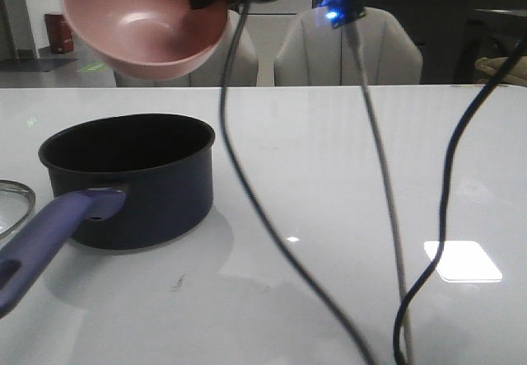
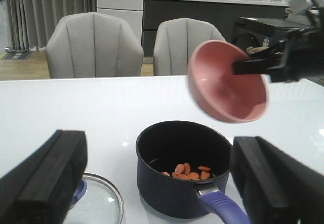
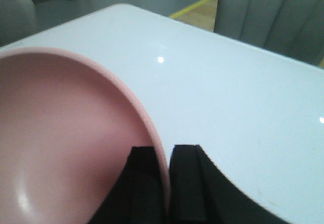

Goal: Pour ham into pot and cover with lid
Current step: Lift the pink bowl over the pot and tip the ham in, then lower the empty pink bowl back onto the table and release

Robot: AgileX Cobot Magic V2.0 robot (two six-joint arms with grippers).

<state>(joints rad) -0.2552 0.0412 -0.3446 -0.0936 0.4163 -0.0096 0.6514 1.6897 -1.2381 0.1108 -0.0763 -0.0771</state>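
Ham (image 2: pixel 188 171) lies in the pot (image 2: pixel 172 183), below the right pincer (image 3: pixel 164 183).

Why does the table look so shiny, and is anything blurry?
Front view: bright ceiling-light glare on the white table, cables soft up close. Left wrist view: the tilted pink bowl looks slightly smeared. Right wrist view: small light spots on the table, bowl rim soft.

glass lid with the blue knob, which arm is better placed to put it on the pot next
Left. Its open fingers point level, up and back from the clear glass lid lying beside the dark navy saucepan, orange ham slices already inside. The right gripper is shut on the tilted pink bowl.
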